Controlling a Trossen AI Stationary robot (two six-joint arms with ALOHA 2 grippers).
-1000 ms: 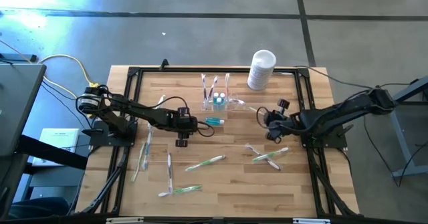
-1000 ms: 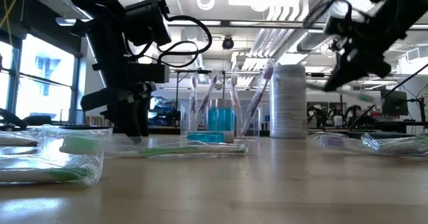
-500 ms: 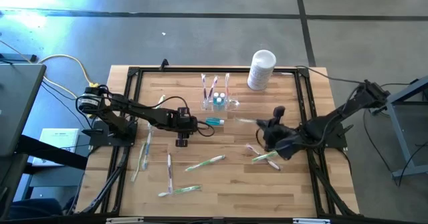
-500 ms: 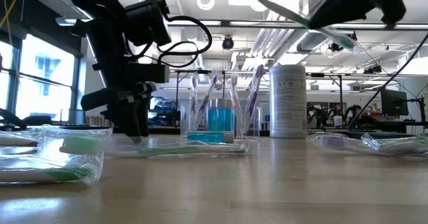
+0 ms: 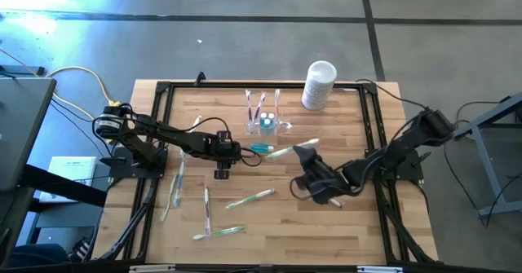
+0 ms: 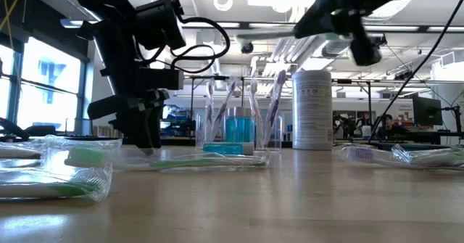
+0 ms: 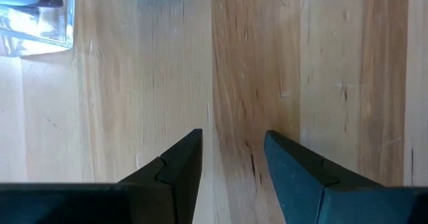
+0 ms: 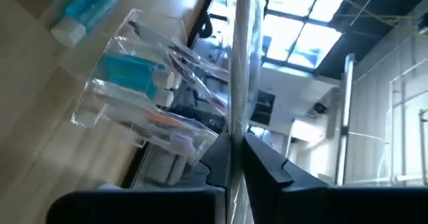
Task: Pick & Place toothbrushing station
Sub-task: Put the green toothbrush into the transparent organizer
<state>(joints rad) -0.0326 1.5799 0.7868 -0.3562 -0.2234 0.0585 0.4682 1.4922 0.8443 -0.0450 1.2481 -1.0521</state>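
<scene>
The toothbrushing station [image 5: 266, 120] is a clear holder with upright toothbrushes; it stands on its base at the table's far middle and also shows in the low view [image 6: 239, 123]. My right gripper [image 5: 303, 155] is raised over the table's middle, near and right of the station, shut on a wrapped green toothbrush [image 5: 277, 151]. My left gripper [image 5: 227, 155] is open and empty, pointing down at bare wood left of a small blue bottle [image 5: 261, 148]. My right gripper pinches the wrapped toothbrush [image 8: 235, 127] between its two fingers, which lie across it. The toothbrush is lifted clear of the table and sticks out roughly level [image 6: 272, 36] toward the table's left. Which part of its length is held, I cannot tell.
A white cylindrical container [image 5: 319, 84] stands at the far right of the station. Several wrapped toothbrushes lie loose on the near half of the table, at the middle [image 5: 249, 198], the right [image 5: 326, 193] and the left [image 5: 174, 187]. A black frame [image 5: 163, 90] borders the table.
My right gripper has risen and gone toward the table's near and left side with the wrapped toothbrush, turning as it went. The toothbrush, slanted before, now lies about level above the table.
</scene>
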